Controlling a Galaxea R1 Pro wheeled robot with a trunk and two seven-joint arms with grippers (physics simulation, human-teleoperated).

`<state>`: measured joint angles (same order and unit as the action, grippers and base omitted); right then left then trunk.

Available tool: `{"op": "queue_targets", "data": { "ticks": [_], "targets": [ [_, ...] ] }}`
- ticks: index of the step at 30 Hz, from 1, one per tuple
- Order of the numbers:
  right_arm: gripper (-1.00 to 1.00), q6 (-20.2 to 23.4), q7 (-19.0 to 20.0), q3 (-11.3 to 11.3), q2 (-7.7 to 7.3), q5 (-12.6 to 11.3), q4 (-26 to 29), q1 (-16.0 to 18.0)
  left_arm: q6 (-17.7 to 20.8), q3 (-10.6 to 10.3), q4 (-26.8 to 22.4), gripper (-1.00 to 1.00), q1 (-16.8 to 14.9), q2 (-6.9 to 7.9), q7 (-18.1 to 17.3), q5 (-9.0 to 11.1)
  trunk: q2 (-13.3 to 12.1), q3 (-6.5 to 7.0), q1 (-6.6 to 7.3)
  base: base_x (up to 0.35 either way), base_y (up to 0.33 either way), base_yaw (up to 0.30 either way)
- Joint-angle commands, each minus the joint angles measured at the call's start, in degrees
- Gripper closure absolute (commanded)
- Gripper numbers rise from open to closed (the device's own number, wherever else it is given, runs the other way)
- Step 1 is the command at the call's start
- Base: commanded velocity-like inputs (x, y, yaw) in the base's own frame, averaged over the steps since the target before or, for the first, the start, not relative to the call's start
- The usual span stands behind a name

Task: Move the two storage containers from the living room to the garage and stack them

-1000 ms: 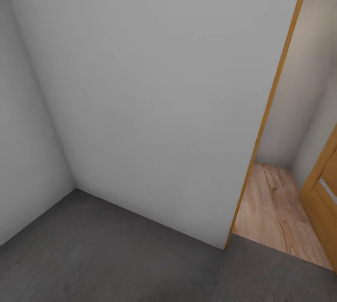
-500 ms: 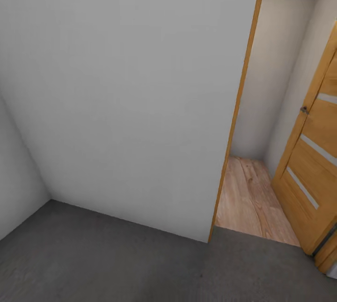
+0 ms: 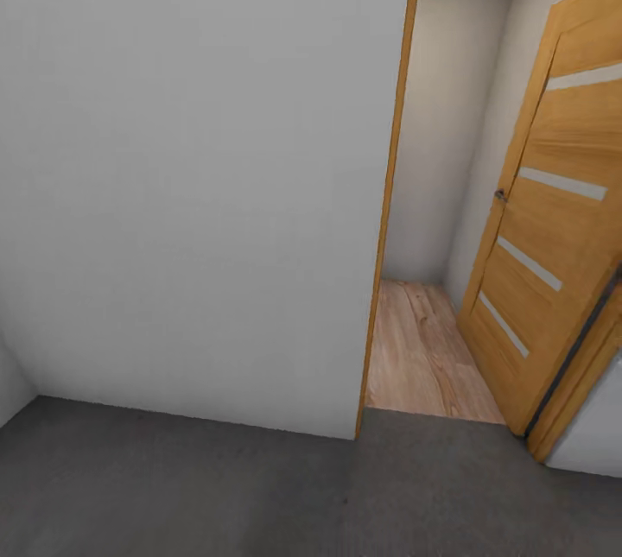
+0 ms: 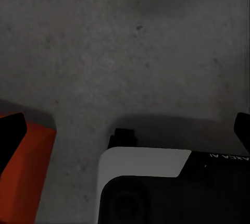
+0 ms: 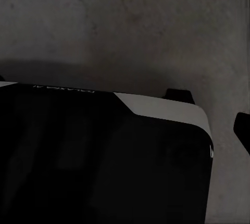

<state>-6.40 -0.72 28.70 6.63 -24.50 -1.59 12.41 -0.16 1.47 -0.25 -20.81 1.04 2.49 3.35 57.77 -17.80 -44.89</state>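
In the left wrist view, a corner of an orange-red storage container (image 4: 28, 177) shows low on the dark grey concrete floor (image 4: 130, 41), beside the robot's white and black base (image 4: 156, 182). My left gripper (image 4: 125, 130) is open, its dark fingertips (image 4: 11, 133) far apart with nothing between them. In the right wrist view, my right gripper (image 5: 122, 104) hangs open over the base (image 5: 104, 161) and the same floor (image 5: 130, 21). The head view looks at the garage's pale grey wall (image 3: 190, 177).
Right of the wall, an open doorway (image 3: 423, 194) with a wooden frame leads onto a light wood plank floor (image 3: 423, 358). A wooden door with pale stripes (image 3: 544, 220) stands open at the right. Concrete floor (image 3: 259, 488) spreads in front.
The head camera has turned right: wall corner, doorway and door have slid left in the picture, and more of the door shows. Nothing in the scene itself has visibly moved.
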Motion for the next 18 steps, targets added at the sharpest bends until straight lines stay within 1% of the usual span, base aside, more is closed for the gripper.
{"op": "queue_targets", "data": {
  "ticks": [1, 18],
  "targets": [
    [-1.00, -0.3, -0.1, 0.5, 0.05, -0.5, -0.2, 0.1, 0.0, 0.1, 0.0, -1.00, 0.0, 0.01, 0.1, 0.3, 0.0, -0.07, 0.00, 0.000, 0.000, -0.289],
    [-1.00, -0.3, -0.1, 0.5, 0.05, -0.5, -0.2, 0.1, 0.0, 0.1, 0.0, -1.00, 0.0, 0.01, 0.1, 0.4, 0.0, -0.07, 0.00, 0.000, 0.000, -0.289]
  ]
}}
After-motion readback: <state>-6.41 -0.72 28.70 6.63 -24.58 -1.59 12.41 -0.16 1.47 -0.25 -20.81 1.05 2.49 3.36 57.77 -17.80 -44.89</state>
